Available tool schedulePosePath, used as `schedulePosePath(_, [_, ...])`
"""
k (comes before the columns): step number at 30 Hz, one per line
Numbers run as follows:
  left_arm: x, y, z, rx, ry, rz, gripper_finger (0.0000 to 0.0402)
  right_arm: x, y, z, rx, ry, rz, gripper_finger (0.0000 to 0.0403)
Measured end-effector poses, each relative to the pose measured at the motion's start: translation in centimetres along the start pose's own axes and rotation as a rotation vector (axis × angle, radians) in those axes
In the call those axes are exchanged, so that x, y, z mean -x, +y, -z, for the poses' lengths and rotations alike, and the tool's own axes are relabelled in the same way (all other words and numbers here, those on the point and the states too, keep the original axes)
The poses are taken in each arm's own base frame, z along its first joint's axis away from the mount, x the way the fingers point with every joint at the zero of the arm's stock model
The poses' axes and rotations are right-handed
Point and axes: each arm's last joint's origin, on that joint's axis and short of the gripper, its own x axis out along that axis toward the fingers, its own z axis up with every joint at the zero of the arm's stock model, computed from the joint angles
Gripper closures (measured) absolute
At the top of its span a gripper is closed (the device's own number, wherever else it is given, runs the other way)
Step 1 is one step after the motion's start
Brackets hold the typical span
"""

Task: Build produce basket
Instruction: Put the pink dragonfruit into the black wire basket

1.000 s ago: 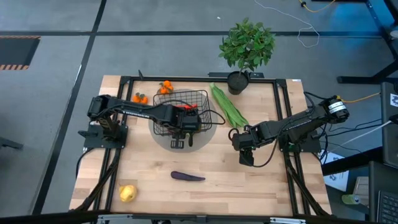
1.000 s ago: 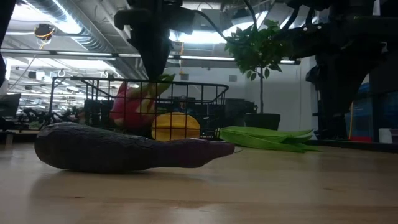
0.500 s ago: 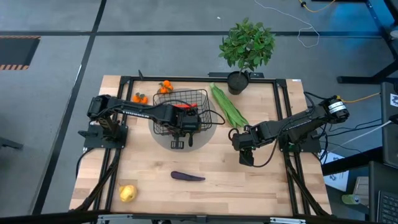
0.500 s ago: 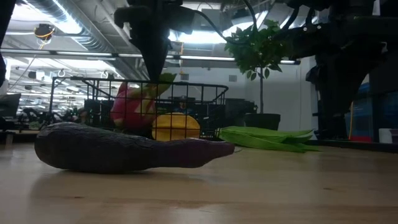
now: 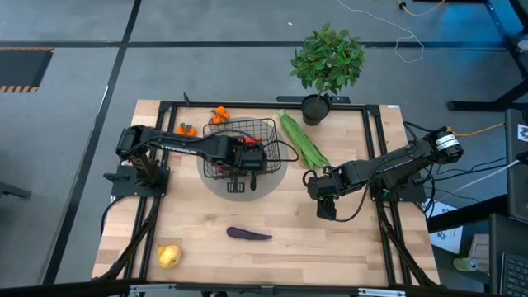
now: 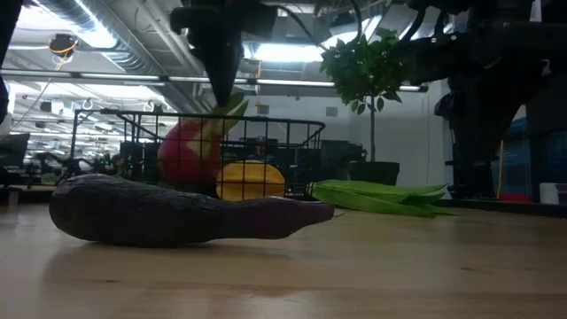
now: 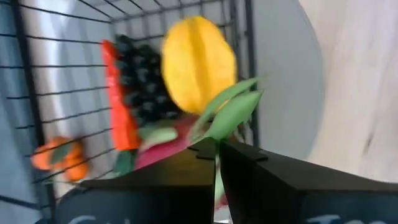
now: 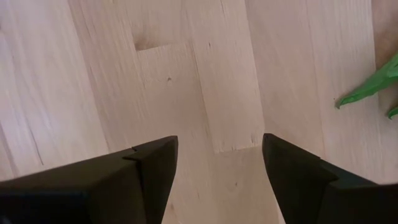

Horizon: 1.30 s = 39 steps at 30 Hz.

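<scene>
The black wire basket (image 5: 239,147) stands on a grey round mat at the far middle of the table. It holds a yellow fruit (image 7: 198,64), dark grapes (image 7: 140,81), an orange carrot (image 7: 119,99) and a pink dragon fruit (image 6: 188,152). My left gripper (image 7: 216,148) is over the basket, pointing down, shut on the dragon fruit's green leaf. My right gripper (image 8: 217,155) hangs open over bare wood at the right. A purple eggplant (image 5: 249,234), a yellow fruit (image 5: 169,256), long green pods (image 5: 302,140) and small oranges (image 5: 219,115) lie on the table. My left gripper pinches a green leaf tip (image 7: 231,111) of the dragon fruit between its two fingers, coming steeply from above. The leaf sticks out past the fingertips. The pink body (image 6: 188,152) hangs below, inside the basket; I cannot tell whether it still rests on the other produce.
A potted plant (image 5: 327,62) stands at the table's far edge, right of the basket. More oranges (image 5: 186,129) lie left of the basket. The black frame rails (image 5: 375,140) run along the table's sides. Open wood lies between the eggplant and my right gripper.
In the low view the dragon fruit has shifted inside the basket. Its leafy end now points up toward my left gripper, and its round pink body shows more fully.
</scene>
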Motion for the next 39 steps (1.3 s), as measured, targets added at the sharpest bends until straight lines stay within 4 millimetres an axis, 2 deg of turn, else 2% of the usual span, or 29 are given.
schedulePosePath(4, [2.0, 0.6, -0.7, -0.006, -0.046, -0.033, 0.0401, 0.0, 0.0, -0.1, 0.000, -0.005, -0.002, 0.0181])
schedulePosePath(8, [3.0, 1.8, -1.5, -0.029, -0.098, -0.054, 0.0401, 0.0, 0.0, 0.0, 0.001, -0.005, -0.002, 0.0181])
schedulePosePath(15, [2.5, 4.3, -1.7, 0.003, -0.104, -0.193, 0.0402, 0.0, 0.0, 0.0, 0.002, -0.005, -0.002, 0.0181])
schedulePosePath(20, [2.4, 5.5, -2.5, 0.014, -0.172, -0.220, 0.0401, 0.0, 0.0, 0.0, 0.003, -0.005, -0.002, 0.0181])
schedulePosePath(27, [2.6, 6.3, -3.8, 0.019, -0.299, -0.270, 0.0401, 0.0, 0.0, 0.0, 0.003, -0.005, -0.002, 0.0181])
schedulePosePath(34, [2.6, 6.2, -3.9, 0.008, -0.303, -0.261, 0.0400, 0.0, 0.0, 0.0, 0.003, -0.005, -0.002, 0.0181])
schedulePosePath(39, [2.2, 6.2, -4.5, 0.006, -0.332, -0.268, 0.0361, 0.0, 0.0, 0.0, 0.003, -0.005, -0.002, 0.0181])
